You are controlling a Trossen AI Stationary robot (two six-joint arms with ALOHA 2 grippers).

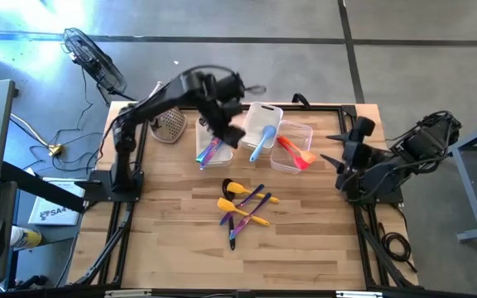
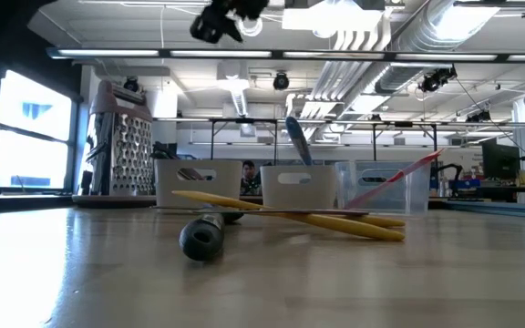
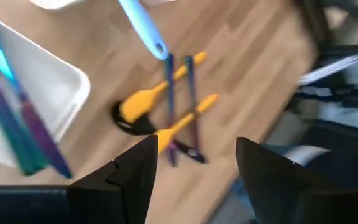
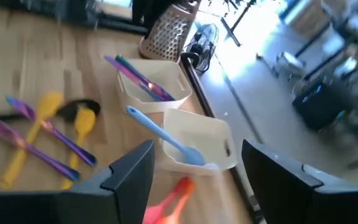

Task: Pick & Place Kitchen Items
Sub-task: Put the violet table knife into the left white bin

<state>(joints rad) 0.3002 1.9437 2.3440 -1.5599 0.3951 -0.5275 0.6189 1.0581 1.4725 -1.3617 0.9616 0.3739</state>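
Above the left tub, the left claw hung with its two dark fingers partly open and nothing between them. That tub was white and held a few slim purple-and-teal utensils leaning over its near rim. Just right of it stood the middle tub, with a light blue spatula slanting out toward the open surface. Beyond that came a clear tub, carrying a red and an orange spatula.

Nearer the front edge than the left tub lay the loose pile: yellow spatulas, thin purple ones and a black piece crossed over each other. A metal grater lay on the other side of the left tub, just beside it.

Well off past the clear tub, the right claw waited at the surface's edge, fingers apart and empty.

Only the low view showed the grater standing upright and the yellow handles stacked across a dark round handle end, with a person far behind in the room. Only the left wrist view showed the pile between its own fingers.
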